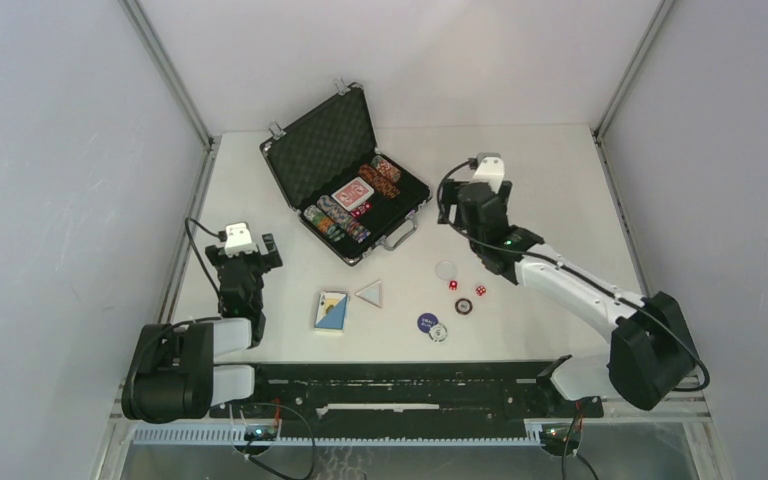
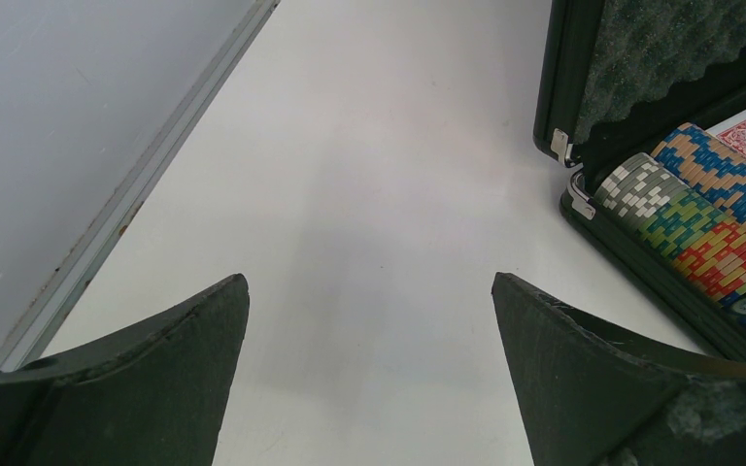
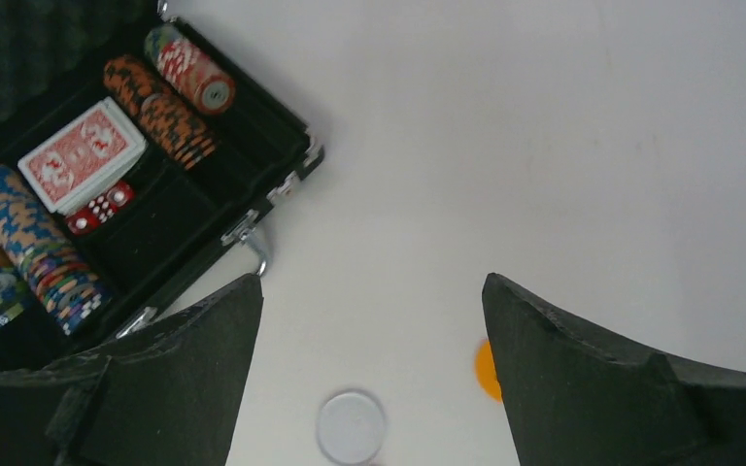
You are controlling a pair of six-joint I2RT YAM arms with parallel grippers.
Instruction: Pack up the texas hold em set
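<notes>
Matt table (image 1: 290, 270); briefcase (image 1: 325, 150) foam-lined (ridged, dull).

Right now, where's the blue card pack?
Seen from above, the blue pack lies on the table near the open case, just left of a small triangle.

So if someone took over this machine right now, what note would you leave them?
Left gripper: open, empty, beside the briefcase.
Right gripper: open, empty, near the clear disc.
Done: chip rows, red deck and some dice lie in the open briefcase.
Left: blue deck, triangle piece, two red dice and round discs on the table; then close it.
</notes>
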